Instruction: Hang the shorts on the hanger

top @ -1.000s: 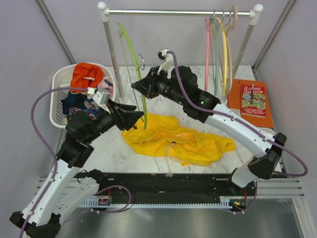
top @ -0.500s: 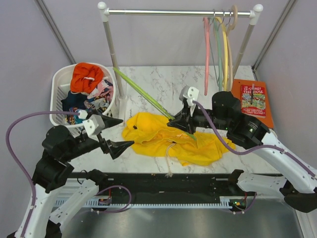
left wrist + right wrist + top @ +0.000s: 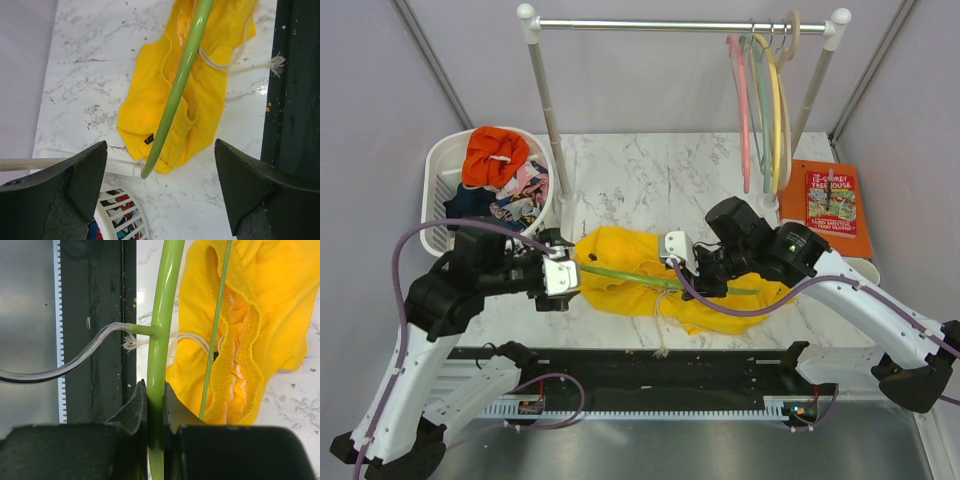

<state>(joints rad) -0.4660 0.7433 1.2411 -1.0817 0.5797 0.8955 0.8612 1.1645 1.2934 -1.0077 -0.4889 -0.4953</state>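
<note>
Right gripper (image 3: pixel 155 390) pinched tight on the hanger (image 3: pixel 162 315), just below the hook stem; seen plainly only from the right wrist. Left gripper (image 3: pixel 161 167) jaws spread wide, with the green hanger tip between them, clear of both. Top view: hanger runs across the shorts (image 3: pixel 610 250), bright yellow, crumpled on the marble table (image 3: pixel 650 170). Left wrist shows the dark logo (image 3: pixel 149 140) and the frayed white drawstring (image 3: pixel 273 63).

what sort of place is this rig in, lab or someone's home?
Probably a lab mock-up of a laundry corner, not a home: a marble-pattern tabletop boxed in by plain grey wall panels, a small metal garment rail with pastel plastic hangers, and a white plastic laundry basket of clothes.
</note>
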